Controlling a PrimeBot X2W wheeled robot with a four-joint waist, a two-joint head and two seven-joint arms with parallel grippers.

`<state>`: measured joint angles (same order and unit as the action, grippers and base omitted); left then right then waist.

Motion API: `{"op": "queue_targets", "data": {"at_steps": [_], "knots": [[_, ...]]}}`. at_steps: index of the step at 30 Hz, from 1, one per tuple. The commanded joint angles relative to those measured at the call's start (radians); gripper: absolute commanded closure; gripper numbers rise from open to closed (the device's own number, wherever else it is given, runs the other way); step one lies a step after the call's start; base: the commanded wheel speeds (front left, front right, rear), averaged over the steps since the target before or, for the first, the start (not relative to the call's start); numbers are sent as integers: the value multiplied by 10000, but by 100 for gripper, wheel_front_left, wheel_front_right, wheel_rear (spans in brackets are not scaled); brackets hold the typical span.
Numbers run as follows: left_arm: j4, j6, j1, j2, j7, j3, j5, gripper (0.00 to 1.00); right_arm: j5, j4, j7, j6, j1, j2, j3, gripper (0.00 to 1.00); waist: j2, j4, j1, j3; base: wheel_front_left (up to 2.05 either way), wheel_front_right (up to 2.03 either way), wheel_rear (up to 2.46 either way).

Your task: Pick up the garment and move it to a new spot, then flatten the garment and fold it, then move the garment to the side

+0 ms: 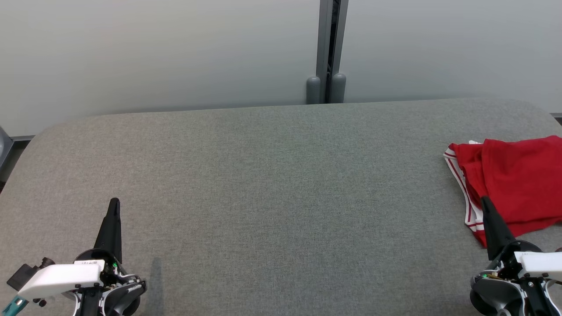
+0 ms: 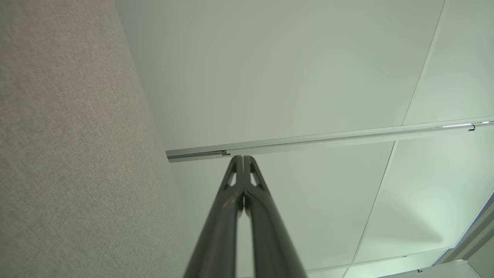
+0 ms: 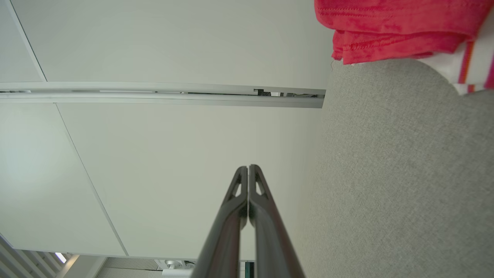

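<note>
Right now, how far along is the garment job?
The red garment lies in layers at the right side of the table, so folding and moving aside may be done; I cannot be sure. Nothing is in hand: left gripper and right gripper are shut and empty. Possibly nothing left.

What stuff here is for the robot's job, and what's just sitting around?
For the job: red garment, grey table under it, left gripper and right gripper, both shut.
Just there: white wall panels, grey post behind the table.
</note>
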<state>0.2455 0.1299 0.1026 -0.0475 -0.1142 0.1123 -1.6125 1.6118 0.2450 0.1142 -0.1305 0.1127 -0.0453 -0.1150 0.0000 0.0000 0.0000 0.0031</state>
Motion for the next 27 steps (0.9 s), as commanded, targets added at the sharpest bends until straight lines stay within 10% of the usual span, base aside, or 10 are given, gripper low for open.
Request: {"op": "queue_targets", "data": {"at_steps": [1,27], "knots": [[-29,33,120,-54,-32,39,-13,100,25,-34,31,-4,-88,-92,-5,100,0,0,0,0,0,0,0],[-31,33,120,-54,-31,38,-13,100,25,-34,32,-4,-87,-92,-6,100,0,0,0,0,0,0,0]]}}
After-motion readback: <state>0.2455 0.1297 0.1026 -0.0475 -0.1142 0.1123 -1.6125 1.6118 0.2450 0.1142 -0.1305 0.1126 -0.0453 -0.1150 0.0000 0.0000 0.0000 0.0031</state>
